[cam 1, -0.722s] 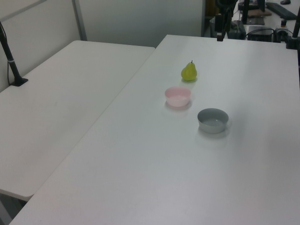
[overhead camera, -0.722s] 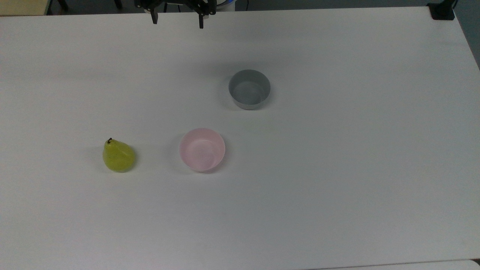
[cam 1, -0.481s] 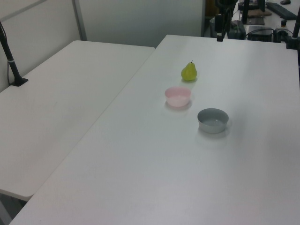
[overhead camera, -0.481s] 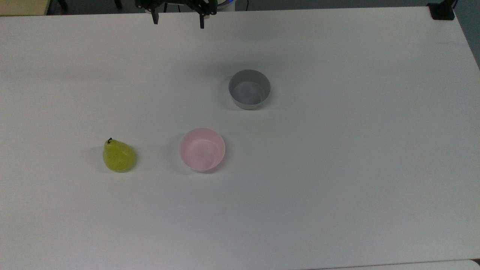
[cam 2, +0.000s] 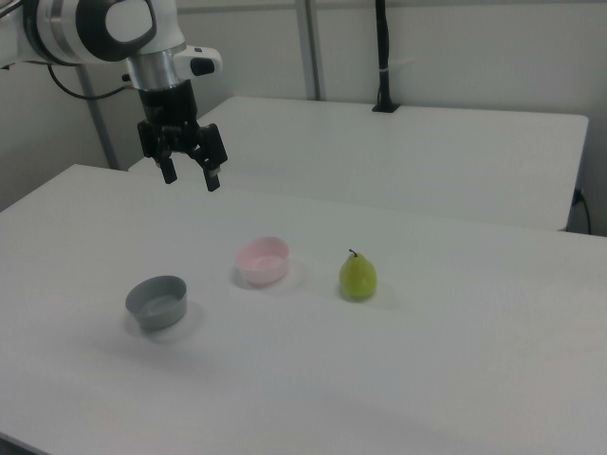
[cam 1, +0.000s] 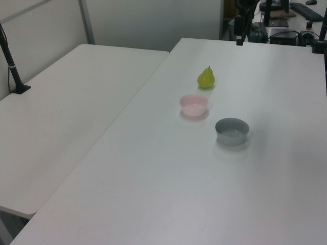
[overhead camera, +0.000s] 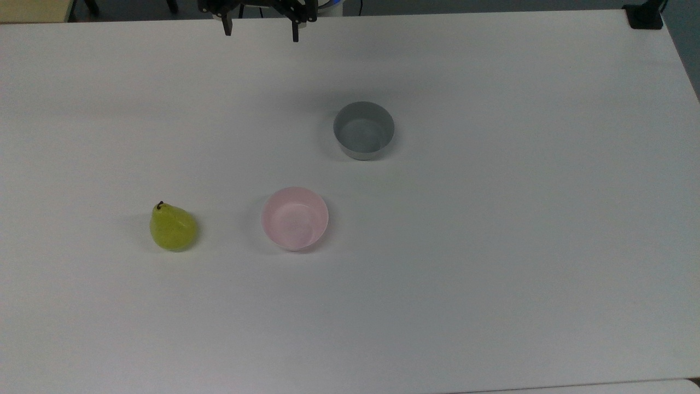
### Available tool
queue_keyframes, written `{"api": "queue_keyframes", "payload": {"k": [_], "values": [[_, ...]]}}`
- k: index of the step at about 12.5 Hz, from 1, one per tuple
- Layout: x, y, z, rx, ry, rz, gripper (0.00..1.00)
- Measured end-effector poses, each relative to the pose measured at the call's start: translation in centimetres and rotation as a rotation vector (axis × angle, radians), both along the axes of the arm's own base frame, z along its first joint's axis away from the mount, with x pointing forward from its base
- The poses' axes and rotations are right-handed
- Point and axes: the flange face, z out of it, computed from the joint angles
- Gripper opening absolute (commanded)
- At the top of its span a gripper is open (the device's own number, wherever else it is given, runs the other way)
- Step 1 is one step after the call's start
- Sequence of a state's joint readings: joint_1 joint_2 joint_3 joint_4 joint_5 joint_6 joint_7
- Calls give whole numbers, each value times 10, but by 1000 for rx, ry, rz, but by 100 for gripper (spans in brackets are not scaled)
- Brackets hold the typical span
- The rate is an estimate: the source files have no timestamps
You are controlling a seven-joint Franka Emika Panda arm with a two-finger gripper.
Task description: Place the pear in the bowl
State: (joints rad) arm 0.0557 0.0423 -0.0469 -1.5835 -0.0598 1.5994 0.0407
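Gripper [overhead camera: 261, 34] cut off at the top view's upper edge, jaws released, far from pear [overhead camera: 172, 227]

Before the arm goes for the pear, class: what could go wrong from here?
1. The pear stands upright, round and glossy, so the open gripper might tip or roll it.
2. A grey bowl sits near the pink bowl; the pear could end up in the wrong one.
3. The light-looking pink bowl may slide if bumped.
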Motion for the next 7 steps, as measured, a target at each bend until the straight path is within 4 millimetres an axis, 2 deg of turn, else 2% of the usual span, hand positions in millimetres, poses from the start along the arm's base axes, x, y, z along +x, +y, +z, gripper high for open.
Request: {"api": "queue_keyframes", "payload": {"k": [7], "values": [[1, -3, -2, 2, 8, 73, 100]]}}
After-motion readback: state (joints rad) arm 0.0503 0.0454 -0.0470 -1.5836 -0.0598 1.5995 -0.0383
